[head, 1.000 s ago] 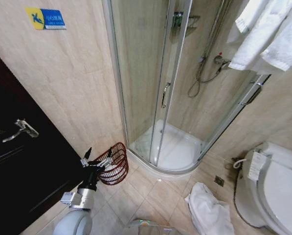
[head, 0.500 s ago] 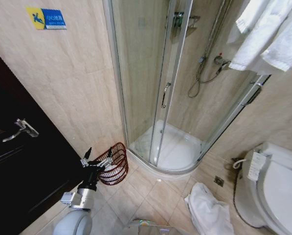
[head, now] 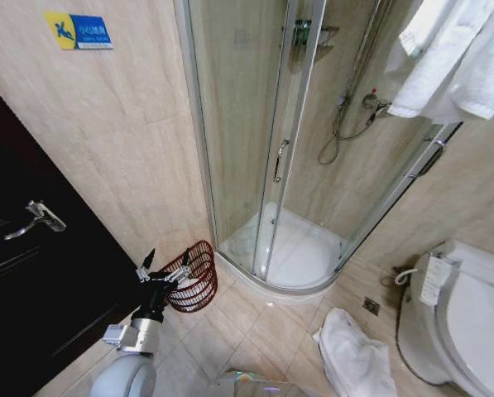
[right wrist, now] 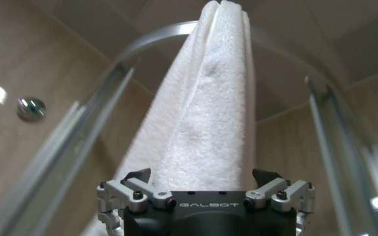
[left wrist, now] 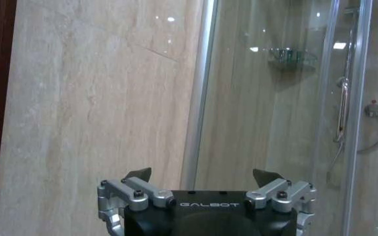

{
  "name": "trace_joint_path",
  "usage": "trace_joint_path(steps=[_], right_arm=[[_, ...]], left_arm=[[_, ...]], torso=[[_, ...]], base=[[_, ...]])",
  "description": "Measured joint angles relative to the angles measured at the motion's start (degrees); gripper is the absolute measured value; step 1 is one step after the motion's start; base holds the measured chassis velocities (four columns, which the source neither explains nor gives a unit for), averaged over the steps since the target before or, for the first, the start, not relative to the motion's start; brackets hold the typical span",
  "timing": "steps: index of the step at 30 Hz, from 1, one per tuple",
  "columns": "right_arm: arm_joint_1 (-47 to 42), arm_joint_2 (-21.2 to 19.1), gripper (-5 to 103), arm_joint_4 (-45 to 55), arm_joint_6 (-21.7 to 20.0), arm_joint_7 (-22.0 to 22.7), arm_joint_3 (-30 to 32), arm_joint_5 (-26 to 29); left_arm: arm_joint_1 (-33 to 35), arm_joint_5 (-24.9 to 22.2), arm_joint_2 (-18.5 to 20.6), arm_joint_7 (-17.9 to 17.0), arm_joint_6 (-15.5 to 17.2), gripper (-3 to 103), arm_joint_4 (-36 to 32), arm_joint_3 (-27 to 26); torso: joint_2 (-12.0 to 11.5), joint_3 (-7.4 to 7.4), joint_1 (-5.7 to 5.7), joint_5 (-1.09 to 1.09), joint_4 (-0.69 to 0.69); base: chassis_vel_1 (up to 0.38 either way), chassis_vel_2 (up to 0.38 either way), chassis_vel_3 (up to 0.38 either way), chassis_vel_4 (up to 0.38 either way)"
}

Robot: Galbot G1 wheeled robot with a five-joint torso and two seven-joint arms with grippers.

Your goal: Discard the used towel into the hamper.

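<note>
Bathroom floor: hamper beside shower.

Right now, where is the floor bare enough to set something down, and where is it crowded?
Bare tiles lie between the hamper, the shower tray and the crumpled towel. Crowded: the towel lies against the toilet, and the left gripper hangs over the hamper's near side.

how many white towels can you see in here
2: one towel crumpled on the floor tiles beside the toilet, one hanging towel up on the wall rail. Others may be hidden.
</note>
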Motion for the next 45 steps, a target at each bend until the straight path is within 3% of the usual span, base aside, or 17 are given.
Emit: trace_joint_path(steps=[3,6,15,19,23,26,27,29,40,45], right_arm=[[2.98,0.62,100,0.11,-1.39,0.04,-1.8,4.97],[5.76,1.21,100,-0.78,-2.02,0.05,-3.9,6.46],[21.98,5.09,100,-8.21,-2.48,-0.87,-16.98,6.82],[26.22,6.61,100,-9.29,-2.79,-0.78,-19.95,6.49],[30.67,8.85,100,-10.25,-2.97,0.65,-22.61,3.74],[34.97,10.67,100,-11.63,-4.09,4.26,-24.34,-6.14],[34.97,10.67,100,-11.63,-4.09,4.26,-24.34,-6.14],[36.79,10.94,100,-12.16,-5.55,5.72,-25.05,-12.68],[45.55,13.35,100,-17.53,-5.67,6.59,-30.49,-17.88],[50.2,15.05,100,-19.28,-6.44,7.9,-32.18,-24.3]], left_arm=[[0.0,0.0,0.0,0.0,0.0,100,0.0,0.0],[0.0,0.0,0.0,0.0,0.0,100,0.0,0.0],[0.0,0.0,0.0,0.0,0.0,100,0.0,0.0],[0.0,0.0,0.0,0.01,0.0,100,0.0,0.0],[0.0,0.0,0.0,0.0,0.0,100,0.0,0.0],[0.0,0.0,0.0,0.01,0.0,100,0.0,0.0],[0.0,0.0,0.0,0.01,0.0,100,0.0,0.0],[0.0,0.0,0.0,0.01,0.0,100,0.0,0.0],[0.0,0.0,0.0,0.0,0.0,100,0.0,0.0],[0.0,0.0,0.0,0.01,0.0,100,0.0,0.0]], torso=[[0.0,0.0,0.0,0.02,0.0],[0.0,0.0,0.0,0.01,0.0],[0.0,0.01,0.01,0.0,0.0],[-0.01,0.01,0.01,0.01,0.01],[0.0,0.01,0.01,0.01,0.0],[0.0,0.01,0.01,0.01,0.01],[0.0,0.01,0.01,0.01,0.01],[0.0,0.01,0.01,0.05,0.0],[0.0,0.01,0.01,0.01,0.0],[0.0,0.01,0.01,0.03,0.01]], base=[[0.0,0.0,0.0,0.0],[0.0,0.0,0.0,0.0],[0.0,0.0,0.0,0.0],[0.0,0.0,0.0,0.0],[0.0,0.0,0.0,0.0],[0.0,0.0,0.0,0.0],[0.0,0.0,0.0,0.0],[0.0,0.0,0.0,0.0],[0.0,0.0,0.0,0.0],[0.0,0.0,0.0,0.0]])
